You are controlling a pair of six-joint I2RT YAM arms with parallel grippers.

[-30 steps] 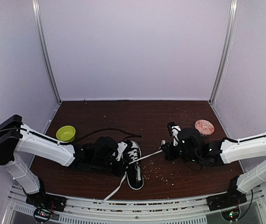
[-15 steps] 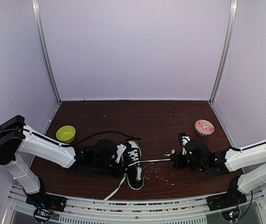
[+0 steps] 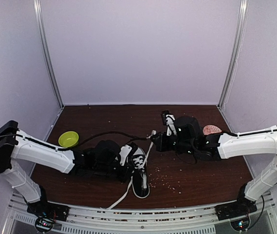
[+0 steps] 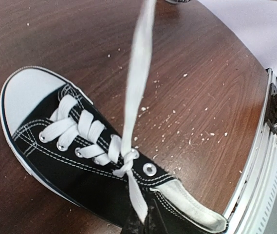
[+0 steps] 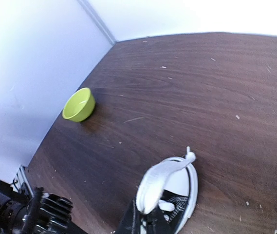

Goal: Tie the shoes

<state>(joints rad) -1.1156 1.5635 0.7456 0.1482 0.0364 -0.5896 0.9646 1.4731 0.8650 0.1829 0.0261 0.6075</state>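
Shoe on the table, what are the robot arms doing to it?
They're tying it. The right arm holds a white lace in its jaws, pulled tight away from the black sneaker. A first twist sits at the top eyelets. The left arm is down at the sneaker; I can't tell if its jaws grip anything.

No legible text, brand, number or sign on the sneaker (image 4: 75, 173) or elsewhere.

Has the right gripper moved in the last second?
Yes. The right gripper, pinching the white lace, has swung left and toward the back wall, away from the pink patterned bowl.
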